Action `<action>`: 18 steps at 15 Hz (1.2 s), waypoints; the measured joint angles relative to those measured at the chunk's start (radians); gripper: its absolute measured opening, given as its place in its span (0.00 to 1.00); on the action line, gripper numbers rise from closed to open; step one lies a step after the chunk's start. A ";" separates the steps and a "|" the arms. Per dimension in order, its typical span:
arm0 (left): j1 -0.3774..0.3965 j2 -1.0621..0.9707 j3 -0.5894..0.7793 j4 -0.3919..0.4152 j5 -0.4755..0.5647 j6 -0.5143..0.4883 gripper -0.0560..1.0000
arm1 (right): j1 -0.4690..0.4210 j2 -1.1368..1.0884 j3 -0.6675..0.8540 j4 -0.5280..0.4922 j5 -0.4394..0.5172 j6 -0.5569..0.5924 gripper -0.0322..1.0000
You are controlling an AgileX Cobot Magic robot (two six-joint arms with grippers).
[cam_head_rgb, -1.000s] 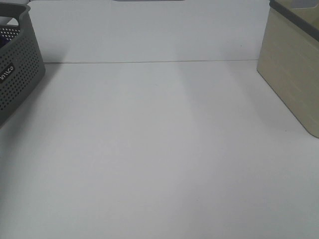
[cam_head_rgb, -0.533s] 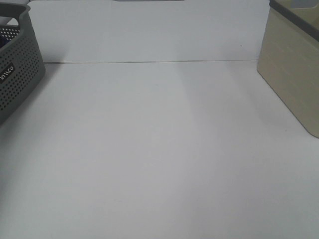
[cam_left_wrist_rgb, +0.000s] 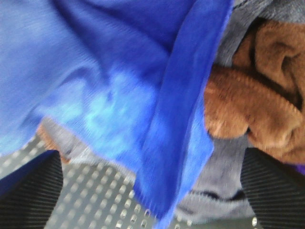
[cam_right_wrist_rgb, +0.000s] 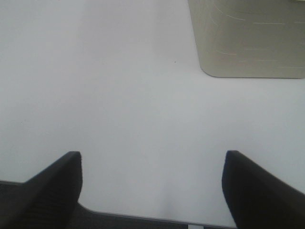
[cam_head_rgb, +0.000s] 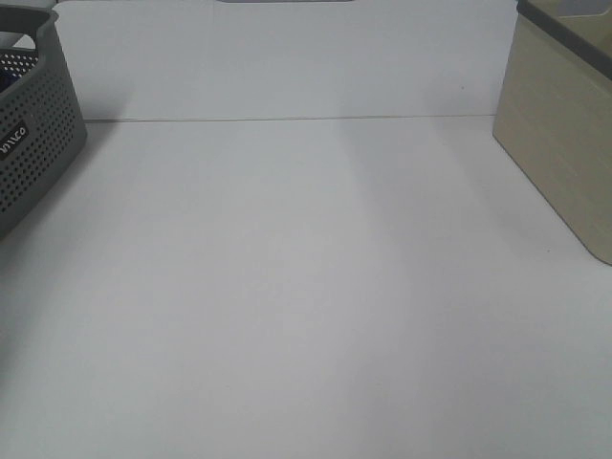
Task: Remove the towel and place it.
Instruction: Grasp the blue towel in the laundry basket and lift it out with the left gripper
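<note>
**Left arm.** The left gripper (cam_left_wrist_rgb: 152, 160) has its jaws apart and nothing is clamped. The towel (cam_left_wrist_rgb: 119, 90) lies directly ahead of the jaws and reaches into the gap between their tips. It sits inside the dark perforated basket (cam_head_rgb: 38, 143), draped over other cloths. A doubled hem of the towel runs from beyond the jaws down into that gap. A brown fuzzy cloth (cam_left_wrist_rgb: 257, 109) sits ahead of one jaw, touching the towel's edge. A grey cloth (cam_left_wrist_rgb: 219, 186) lies beneath both, close to that same jaw.

**Right arm.** The right gripper (cam_right_wrist_rgb: 151, 155) has its jaws wide apart and empty over the bare white surface (cam_right_wrist_rgb: 119, 95). The beige basket (cam_right_wrist_rgb: 248, 43) stands ahead of them and off to one side.

**Assessment.**
- **Handling:** The towel looks soft, limp and light. It will likely sag and trail when lifted, and may drag on the neighbouring cloths.
- **Where to grip:** The doubled hem between the left jaws appears the best hold, being thicker and clear of the brown cloth.
- **Risk:** A deep pinch could catch the grey layer underneath.
</note>
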State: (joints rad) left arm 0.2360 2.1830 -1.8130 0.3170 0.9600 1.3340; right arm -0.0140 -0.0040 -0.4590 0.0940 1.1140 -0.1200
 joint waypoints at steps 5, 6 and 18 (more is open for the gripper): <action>0.000 0.037 0.000 0.013 -0.021 -0.002 0.62 | 0.000 0.000 0.000 0.000 0.000 0.000 0.79; 0.000 0.037 0.000 0.020 -0.018 -0.003 0.46 | 0.000 0.000 0.000 0.000 0.000 0.000 0.79; -0.029 -0.101 0.000 0.073 0.009 -0.181 0.05 | 0.000 0.000 0.000 0.000 0.000 0.000 0.79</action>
State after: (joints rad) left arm 0.2070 2.0820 -1.8130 0.3900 0.9690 1.1530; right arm -0.0140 -0.0040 -0.4590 0.0940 1.1140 -0.1200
